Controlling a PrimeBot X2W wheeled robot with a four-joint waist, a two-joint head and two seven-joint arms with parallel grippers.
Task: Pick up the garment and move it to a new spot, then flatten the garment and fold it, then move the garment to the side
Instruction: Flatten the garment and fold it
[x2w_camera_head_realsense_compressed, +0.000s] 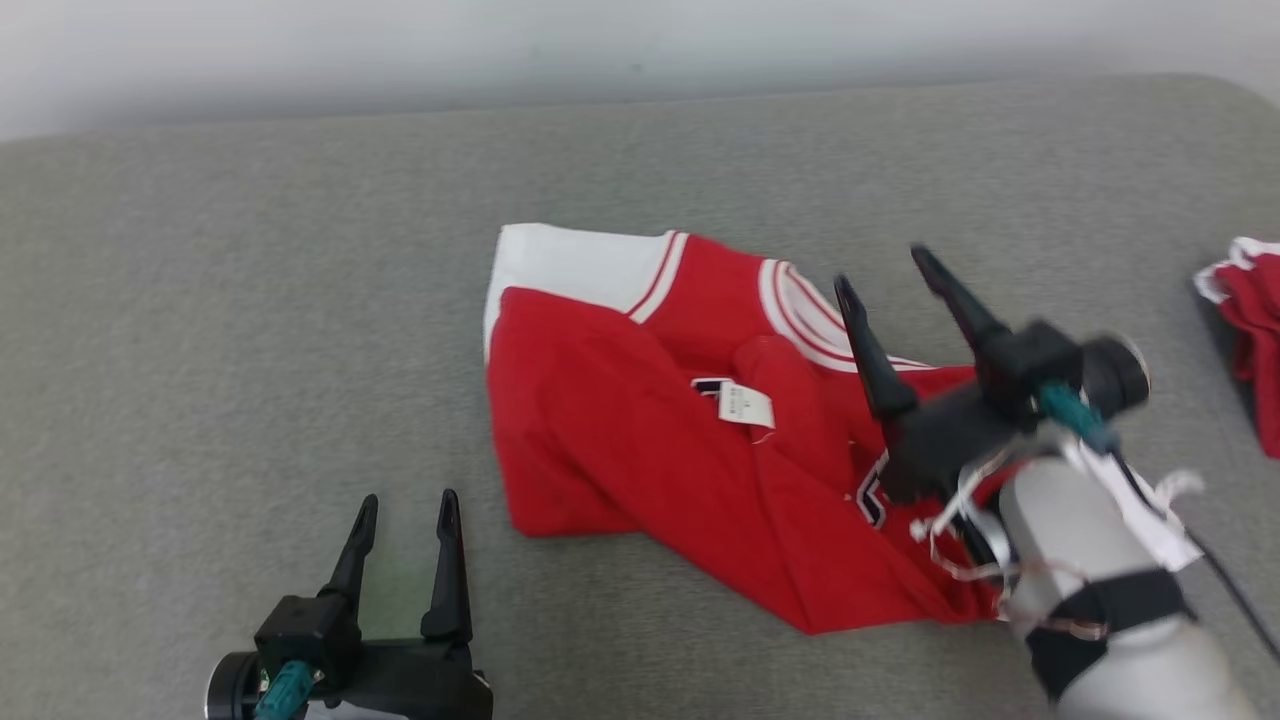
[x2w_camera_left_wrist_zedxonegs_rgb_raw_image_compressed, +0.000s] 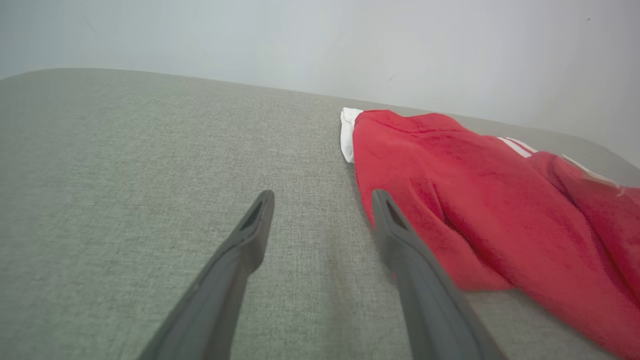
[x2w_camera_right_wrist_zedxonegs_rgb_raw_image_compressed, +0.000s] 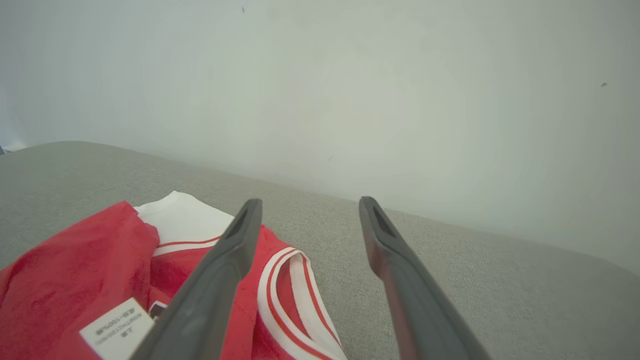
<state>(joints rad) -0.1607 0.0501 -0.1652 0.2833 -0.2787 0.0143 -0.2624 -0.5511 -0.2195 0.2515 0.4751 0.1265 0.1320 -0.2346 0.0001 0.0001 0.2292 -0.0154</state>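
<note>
Across the middle of the grey bench (x2w_camera_head_realsense_compressed: 200, 300) the shirt (x2w_camera_head_realsense_compressed: 620, 440) lies crumpled, one white sleeve (x2w_camera_head_realsense_compressed: 570, 265) toward the wall (x2w_camera_head_realsense_compressed: 600, 50), label (x2w_camera_head_realsense_compressed: 745, 405) up. Both my sets of jaws are spread wide and empty, ready, I judge, to take cloth for flattening. My right jaws hover over the striped collar (x2w_camera_head_realsense_compressed: 800, 310), tips beyond it. My left jaws stand just beside the shirt's left edge. Another red garment (x2w_camera_head_realsense_compressed: 1250, 330) lies well apart to my right

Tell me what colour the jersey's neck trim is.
The neck trim is white with red stripes, clearest in the right wrist view.
</note>
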